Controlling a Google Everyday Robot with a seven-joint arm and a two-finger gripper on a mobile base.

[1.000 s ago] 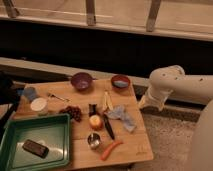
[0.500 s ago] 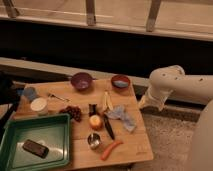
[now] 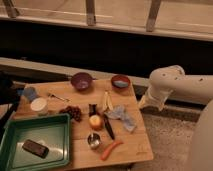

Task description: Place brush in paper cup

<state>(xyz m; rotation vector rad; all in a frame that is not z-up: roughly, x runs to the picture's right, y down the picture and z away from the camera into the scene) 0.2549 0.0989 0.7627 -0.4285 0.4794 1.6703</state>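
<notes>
The brush [image 3: 108, 127], long, thin and black, lies on the wooden table [image 3: 136, 144] near its middle, just right of a yellow-orange fruit [image 3: 95, 121]. The paper cup [image 3: 39, 105], short and white, stands upright near the table's left edge, well left of the brush. My white arm reaches in from the right, beyond the table's right edge. Its gripper [image 3: 149, 102] hangs at the arm's lower end, off the table, far from both the brush and the cup, open and holding nothing.
A purple bowl [image 3: 81, 80] and a red bowl [image 3: 120, 81] sit at the back. A blue cup [image 3: 30, 93], fork [image 3: 57, 96], grapes [image 3: 74, 113], banana [image 3: 106, 101], cloth [image 3: 121, 116], metal cup [image 3: 93, 140] and carrot [image 3: 111, 149] crowd the table. A green tray [image 3: 50, 119] fills the front left.
</notes>
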